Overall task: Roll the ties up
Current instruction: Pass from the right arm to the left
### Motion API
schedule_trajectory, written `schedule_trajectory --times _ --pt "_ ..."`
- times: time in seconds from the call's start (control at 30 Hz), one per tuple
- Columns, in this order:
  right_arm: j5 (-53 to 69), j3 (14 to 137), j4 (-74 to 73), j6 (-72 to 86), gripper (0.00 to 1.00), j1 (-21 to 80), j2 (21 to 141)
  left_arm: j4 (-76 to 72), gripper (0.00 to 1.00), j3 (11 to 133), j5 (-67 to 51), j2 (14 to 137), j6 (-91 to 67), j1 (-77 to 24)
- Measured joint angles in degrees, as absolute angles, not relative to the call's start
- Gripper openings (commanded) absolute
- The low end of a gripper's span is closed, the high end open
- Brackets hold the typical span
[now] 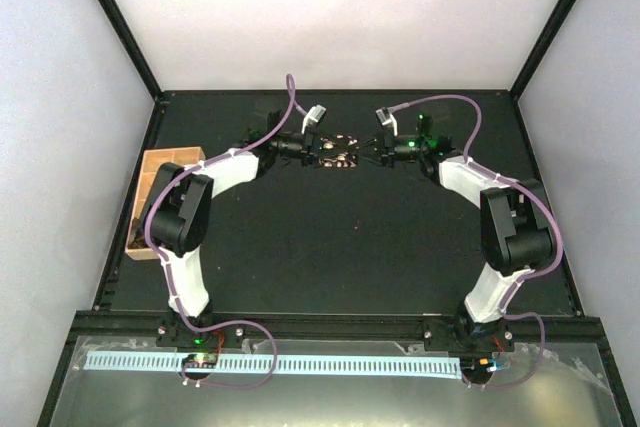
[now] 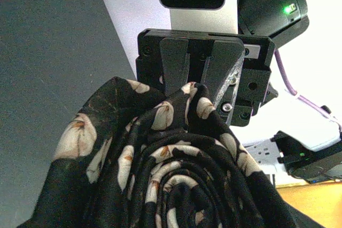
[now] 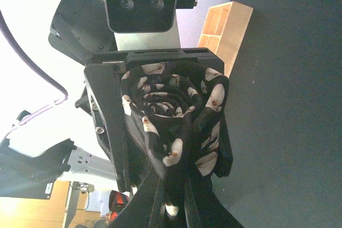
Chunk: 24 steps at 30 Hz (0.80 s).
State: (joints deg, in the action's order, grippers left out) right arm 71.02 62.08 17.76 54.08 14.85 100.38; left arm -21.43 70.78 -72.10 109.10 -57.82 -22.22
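Gripping the rolled tie (image 2: 176, 174) with the left gripper (image 3: 172, 121) half-closed around the coil, and pinching its outer fold with the right gripper (image 2: 189, 86) shut tight.

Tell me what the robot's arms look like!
The left arm and right arm have white shells with chunky black joints. A purple cable loops along each. The left gripper and right gripper are black and boxy. A green light glows by the right one.
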Motion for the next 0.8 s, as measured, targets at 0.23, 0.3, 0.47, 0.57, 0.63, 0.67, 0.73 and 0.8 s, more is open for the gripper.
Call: schedule_trajectory --times 0.23,0.3,0.47,0.57,0.63,0.67,0.73,0.8 --pt "70.89 62.06 16.27 52.47 0.12 14.66 100.38 -21.61 0.4 70.78 -72.2 109.43 -57.98 -22.22" --pt "70.85 62.13 15.33 51.62 0.21 14.66 100.38 -20.99 0.37 70.78 -72.2 109.43 -57.67 -22.22" --pt "70.5 63.05 9.13 46.3 0.56 14.48 100.38 -18.68 0.32 70.78 -71.66 109.43 -55.57 -22.13" --pt "70.28 64.01 3.25 42.28 0.8 13.96 100.38 -14.44 0.3 70.78 -70.46 109.14 -51.83 -21.69" --pt "70.08 65.23 -1.65 38.09 0.96 13.23 100.38 -9.28 0.3 70.81 -69.43 108.27 -47.79 -20.95" --pt "69.89 65.87 -3.84 36.38 1.0 12.84 100.38 -6.72 0.3 70.81 -69.01 107.7 -45.6 -20.4" --pt "69.34 67.55 -8.8 31.68 1.0 12.08 100.38 0.01 0.31 70.78 -68.2 105.65 -40.05 -18.28" --pt "69.01 69.47 -13.96 26.7 1.0 11.53 100.38 6.7 0.31 70.85 -67.22 103.37 -34.11 -15.57"
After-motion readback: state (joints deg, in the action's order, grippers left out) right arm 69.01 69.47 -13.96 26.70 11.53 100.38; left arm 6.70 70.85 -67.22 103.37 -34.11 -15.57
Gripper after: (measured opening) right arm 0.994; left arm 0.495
